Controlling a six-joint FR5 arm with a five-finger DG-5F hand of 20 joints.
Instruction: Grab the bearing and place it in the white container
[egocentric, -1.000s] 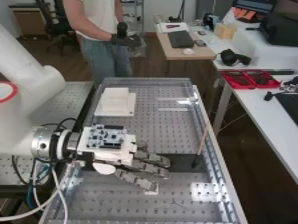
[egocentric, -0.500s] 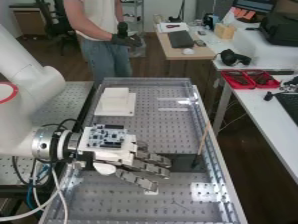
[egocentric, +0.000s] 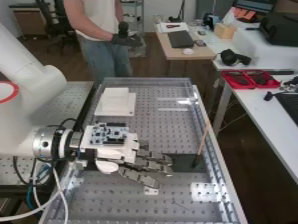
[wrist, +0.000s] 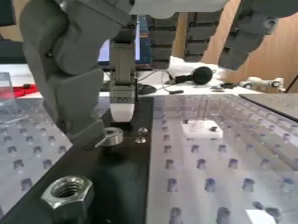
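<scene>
Hand (egocentric: 140, 177) spread above the black plate (egocentric: 183, 162), its fingers mostly straight and apart, the thumb (wrist: 73, 102) hanging down beside them. Right by the thumb's tip is the bearing (wrist: 114, 136), seen against the black plate; whether the two touch, I cannot tell. Two small screws (wrist: 141, 140) sit in the black plate near the bearing, and a big hex nut (wrist: 67, 191) stands on it too. The white container (egocentric: 116, 104) rests on the table (egocentric: 166, 205), beyond the black plate in the high view. A small white block (egocentric: 151, 191) lies on the near side of the black plate.
</scene>
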